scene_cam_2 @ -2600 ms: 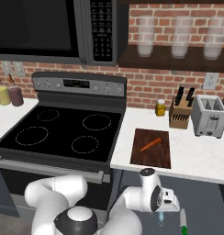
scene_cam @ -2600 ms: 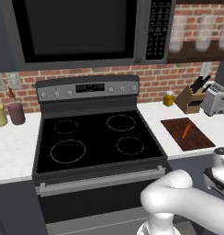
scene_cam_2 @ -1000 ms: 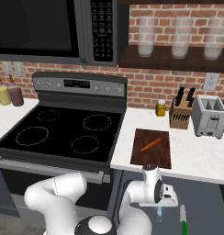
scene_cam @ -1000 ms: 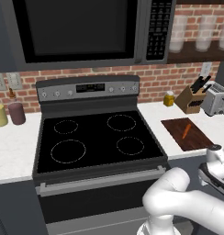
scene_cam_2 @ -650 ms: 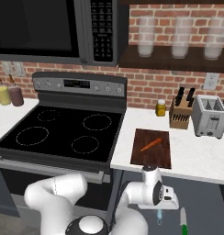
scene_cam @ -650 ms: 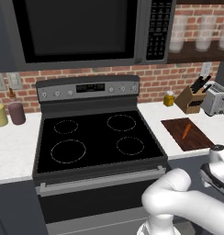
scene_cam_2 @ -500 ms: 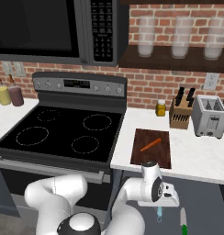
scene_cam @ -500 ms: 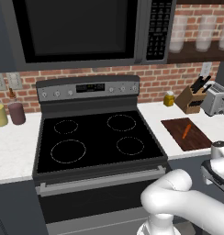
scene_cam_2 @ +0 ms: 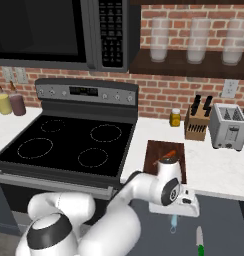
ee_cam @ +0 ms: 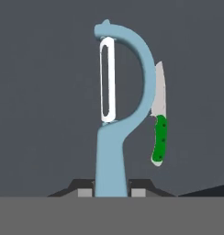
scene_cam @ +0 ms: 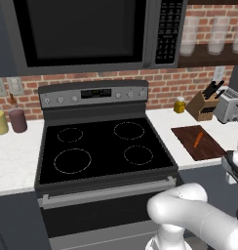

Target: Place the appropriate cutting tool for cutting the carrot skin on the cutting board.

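No legible text; microwave keypad (scene_cam_2: 114, 41) and stove display (scene_cam: 95, 93) markings too small to read.

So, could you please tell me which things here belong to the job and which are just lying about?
For the job: peeler in the gripper, carrot, cutting board.
Lying about: green-handled knife, knife block, toaster, stovetop.

Inspector A: Lighting is even and diffuse in both base views, with no single source evident. The worktop (scene_cam: 16, 156) reads bright; shadows there are faint.

Inspector B: Confirmed. The stovetop (scene_cam: 104, 149) shows no glare. Rendering is slightly soft and low in detail. The hand view is dim, flat grey, with clean edges and no distortion.
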